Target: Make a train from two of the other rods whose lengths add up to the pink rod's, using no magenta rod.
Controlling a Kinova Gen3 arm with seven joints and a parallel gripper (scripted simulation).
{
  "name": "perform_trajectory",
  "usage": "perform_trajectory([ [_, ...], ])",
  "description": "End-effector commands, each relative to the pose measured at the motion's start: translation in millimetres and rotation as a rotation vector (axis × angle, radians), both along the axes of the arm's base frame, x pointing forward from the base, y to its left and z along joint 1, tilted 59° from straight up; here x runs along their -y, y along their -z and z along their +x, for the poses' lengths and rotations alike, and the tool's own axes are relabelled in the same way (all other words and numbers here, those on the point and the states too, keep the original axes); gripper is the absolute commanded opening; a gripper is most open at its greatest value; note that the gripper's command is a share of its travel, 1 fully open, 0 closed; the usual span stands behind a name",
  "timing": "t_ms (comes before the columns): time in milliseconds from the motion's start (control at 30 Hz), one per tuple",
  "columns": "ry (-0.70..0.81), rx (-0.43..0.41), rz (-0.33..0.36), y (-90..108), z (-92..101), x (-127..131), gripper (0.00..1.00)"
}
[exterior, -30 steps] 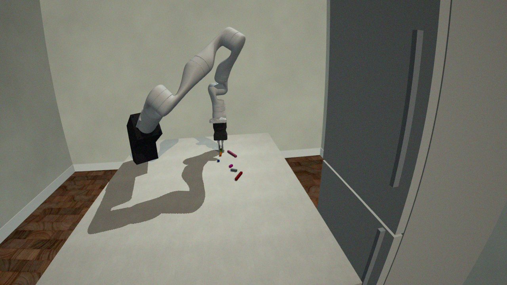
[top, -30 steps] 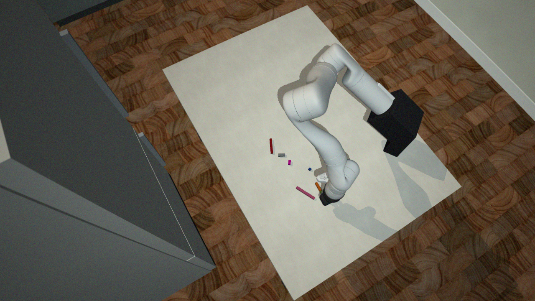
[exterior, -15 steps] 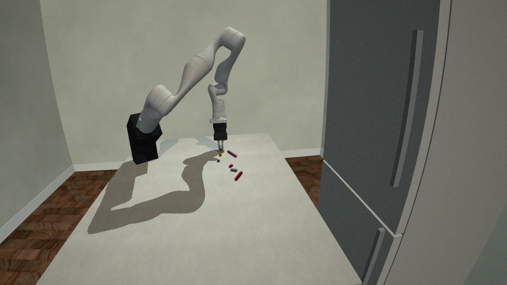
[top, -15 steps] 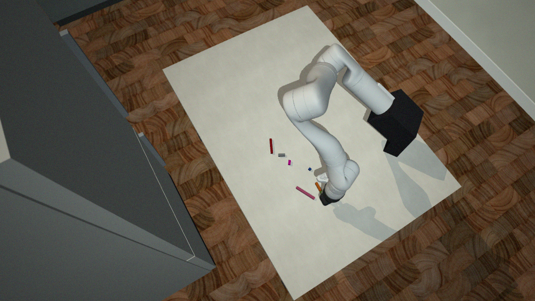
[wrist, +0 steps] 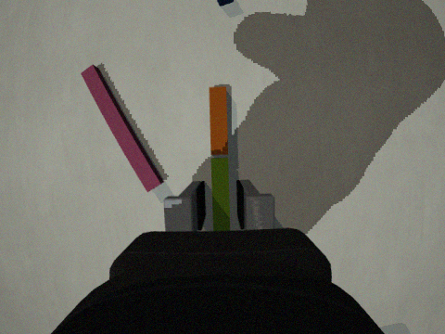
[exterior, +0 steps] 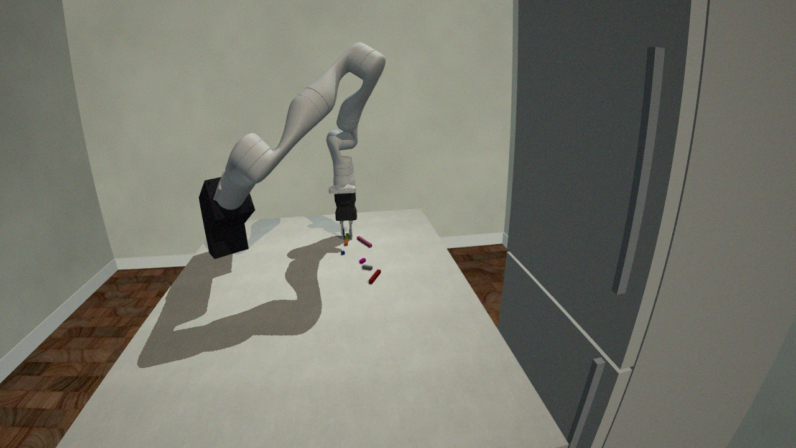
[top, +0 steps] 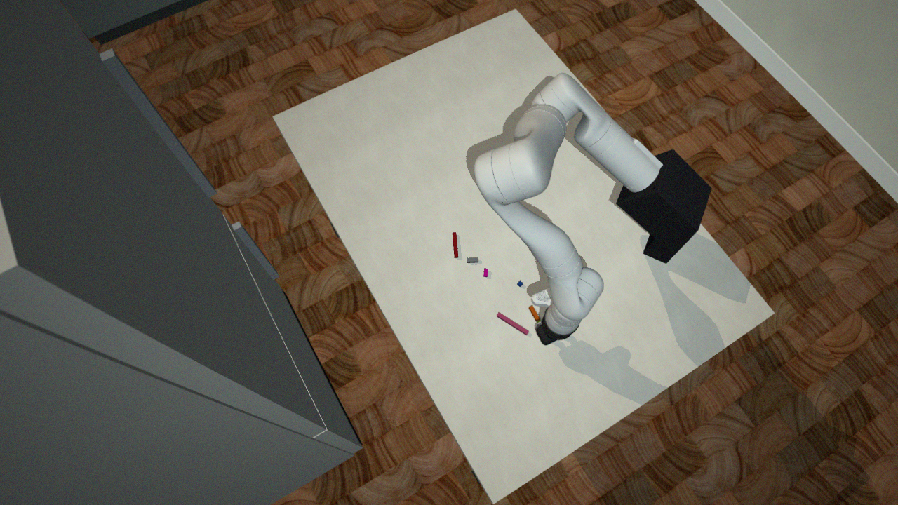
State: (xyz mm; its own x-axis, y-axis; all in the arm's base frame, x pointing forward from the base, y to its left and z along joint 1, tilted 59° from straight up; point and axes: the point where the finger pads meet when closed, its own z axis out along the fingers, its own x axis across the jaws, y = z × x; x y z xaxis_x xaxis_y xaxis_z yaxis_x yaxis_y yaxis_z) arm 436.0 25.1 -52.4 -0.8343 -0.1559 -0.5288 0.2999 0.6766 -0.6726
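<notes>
wrist view shows me the gripper (top: 539, 326) (exterior: 346, 238) (wrist: 221, 198) partly spread, a finger on each side of the lime rod (exterior: 347, 234) (wrist: 221, 186), with a strip of table (top: 401, 188) (exterior: 311, 368) (wrist: 42, 223) visible between the rod and each pad. i have nothing pinched. the lime rod lies in line with the orange rod (top: 533, 313) (exterior: 345, 242) (wrist: 219, 121), their ends meeting or nearly so; its near end is hidden from me by the gripper body. the pink rod (top: 512, 322) (exterior: 364, 241) (wrist: 121, 127) lies slanted, apart from that pair, its nearer end close to one finger. the blue rod (top: 520, 283) (exterior: 342, 252) (wrist: 225, 2) sits past the orange one.
</notes>
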Motion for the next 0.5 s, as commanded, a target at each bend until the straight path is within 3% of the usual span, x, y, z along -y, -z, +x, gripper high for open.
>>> perform_trajectory([
  [0,-0.001,0.0,0.001,-0.1,0.1,-1.0,0.54],
  [467,-0.001,0.0,0.001,-1.7,-1.4,-3.3,0.54],
])
